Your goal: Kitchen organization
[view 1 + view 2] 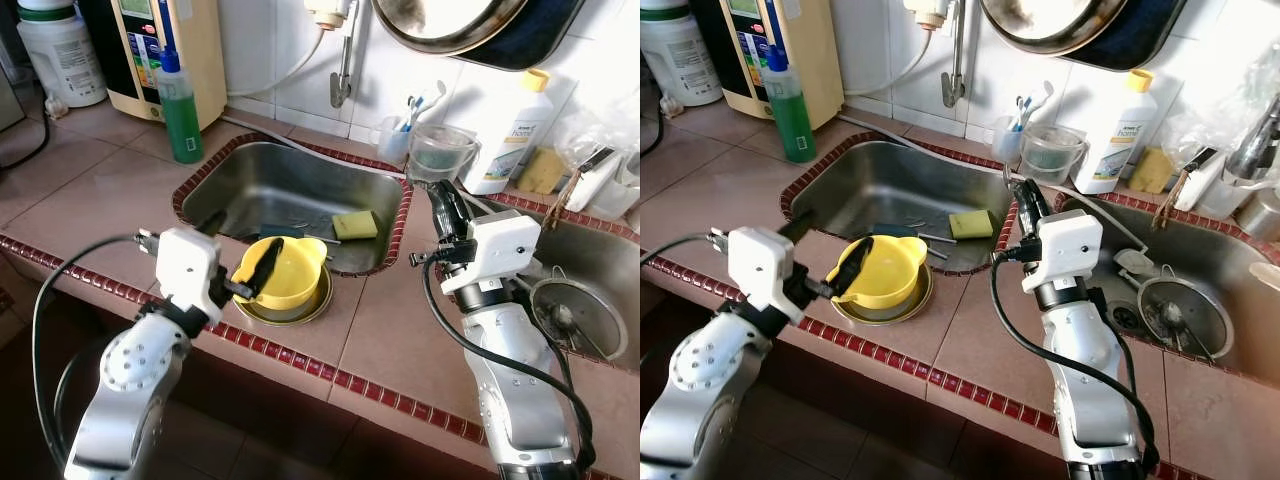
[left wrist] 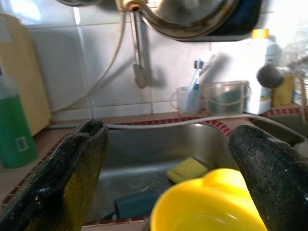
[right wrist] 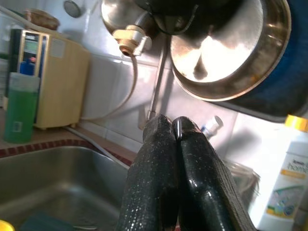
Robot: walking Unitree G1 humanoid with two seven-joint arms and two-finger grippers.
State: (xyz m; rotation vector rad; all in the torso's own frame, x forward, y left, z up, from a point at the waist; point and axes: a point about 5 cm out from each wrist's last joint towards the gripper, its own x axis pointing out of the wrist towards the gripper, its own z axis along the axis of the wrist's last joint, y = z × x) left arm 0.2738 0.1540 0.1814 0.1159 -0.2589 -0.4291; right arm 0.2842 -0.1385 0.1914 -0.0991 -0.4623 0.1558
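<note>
Little of the tidying looks finished yet, judging from how things lie. The left gripper [image 1: 262, 268] has its fingers [image 2: 79, 163] spread wide, one either side of the near rim of a yellow bowl [image 1: 285, 272], not closed on it. The bowl sits in a shallow metal dish [image 1: 910, 304] on the tiled surface [image 1: 385, 335], just at the front lip of the left sink [image 1: 285, 185]. Beyond the fingertips, down in that sink, lie a yellow sponge [image 1: 355, 224] and a dark blue flat thing, which I cannot identify; both look unsorted.

The right gripper [image 1: 1028, 205] hangs above the tiled strip between the two sinks, its fingers [image 3: 168, 173] pressed together and holding nothing. Ahead of them, by the wall, stand a clear cup with toothbrushes [image 1: 1016, 128], a clear plastic jug [image 1: 1050, 152] and a white bottle with a yellow cap [image 1: 1120, 135]. The right sink [image 1: 1200, 270] holds a metal strainer [image 1: 1172, 312] and some smaller bits too blurred to name.

A green bottle [image 1: 180, 108] stands well off to the far left of the left fingers, beside a cream appliance [image 1: 170, 50].

My reading: picking up the bowl is the step in hand, with the grip itself not yet made. Left to do, seemingly, are moving the bowl and dish, clearing the sink contents, and dealing with the clutter at the wall.
</note>
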